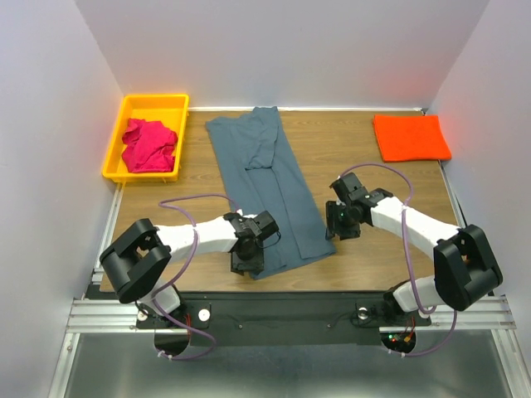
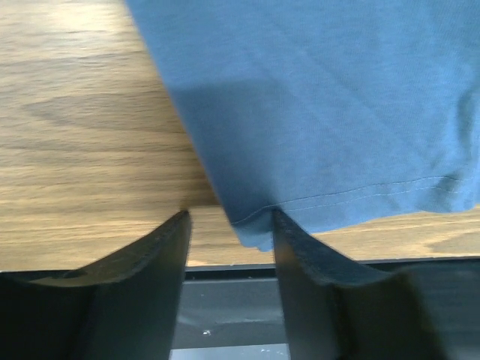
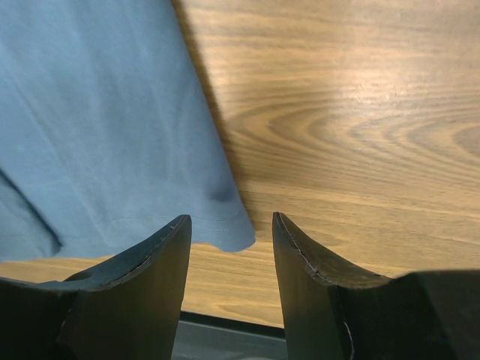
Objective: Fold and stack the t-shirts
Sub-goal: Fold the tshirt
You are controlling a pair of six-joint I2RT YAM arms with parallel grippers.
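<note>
The grey shirt (image 1: pixel 265 182) lies in the middle of the worktop (image 1: pixel 357 166), folded lengthwise into a long strip that runs from the far edge slantwise toward the near edge, its hem end nearest the arms. The left arm (image 1: pixel 199 232) reaches in from the near left, and its jaws sit over the near-left corner of that hem. In the left wrist view they are spread apart and grip nothing; the stitched hem corner of the shirt (image 2: pixel 337 112) lies in the gap between them, close against the right-hand finger, with bare wood (image 2: pixel 75 150) beside it. The right arm (image 1: pixel 406 220) comes in from the near right, its jaws at the near-right hem corner. In the right wrist view they are likewise parted and empty, the corner of the cloth (image 3: pixel 97 112) ending just between them over the wood grain (image 3: pixel 360 112). The orange shirt (image 1: pixel 411 137) rests folded flat at the far right corner of the worktop, well apart from the grey one. The pink shirt (image 1: pixel 149 145) is crumpled inside the yellow bin (image 1: pixel 116 170) at the far left.
</note>
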